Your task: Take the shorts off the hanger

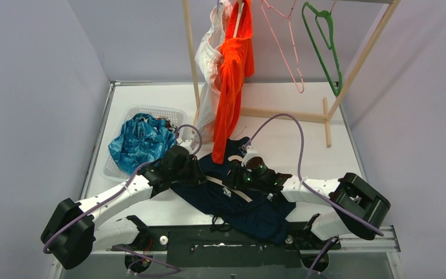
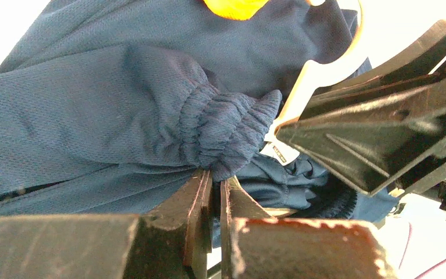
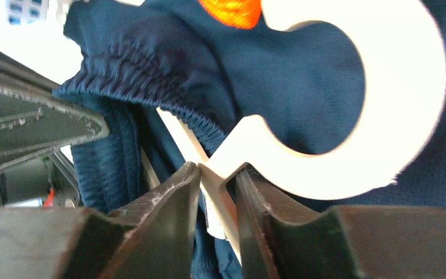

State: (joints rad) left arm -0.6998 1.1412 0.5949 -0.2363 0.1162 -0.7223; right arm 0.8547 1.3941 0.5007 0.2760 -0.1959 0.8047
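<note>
The navy shorts [image 1: 255,218] lie on the worktop [image 1: 302,133]. At their 9 o'clock the left pincer [image 2: 216,180] is closed, apparently pinching the waistband [image 2: 226,131]. At 3 o'clock the right pincer [image 3: 218,171] clamps the white hanger [image 3: 383,116] by its neck.

Soft even overhead light, white counter [image 1: 151,96] bright, faint shadows, wrist views blown out at far corners, navy shorts [image 2: 93,122] mesh crisp, near foreground dark and blurred.

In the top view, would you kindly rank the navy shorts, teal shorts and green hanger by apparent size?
1. navy shorts
2. teal shorts
3. green hanger (farther back, so less certain)
</note>
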